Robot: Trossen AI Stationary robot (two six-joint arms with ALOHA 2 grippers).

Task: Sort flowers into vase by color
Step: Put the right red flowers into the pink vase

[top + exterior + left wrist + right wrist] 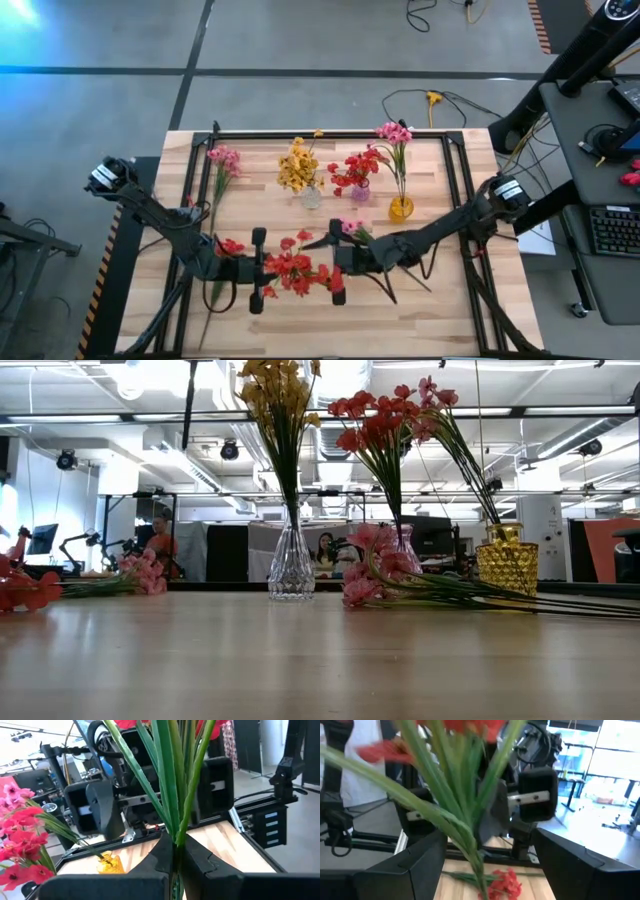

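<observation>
While the left gripper (175,865) clamps its green stems, the red sprig (296,270) sits between the right gripper's (337,270) spread fingers.

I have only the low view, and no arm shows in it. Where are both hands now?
Observer: From above, the left hand and the right hand face each other over the middle of the table, away from the row of vases.
Operator: Is a flower between them?
Observer: Yes, a red sprig. The left wrist view shows the left hand shut on its green stems.
Operator: And the right hand?
Observer: Its fingers stand wide open, with the stems passing between them.
</observation>
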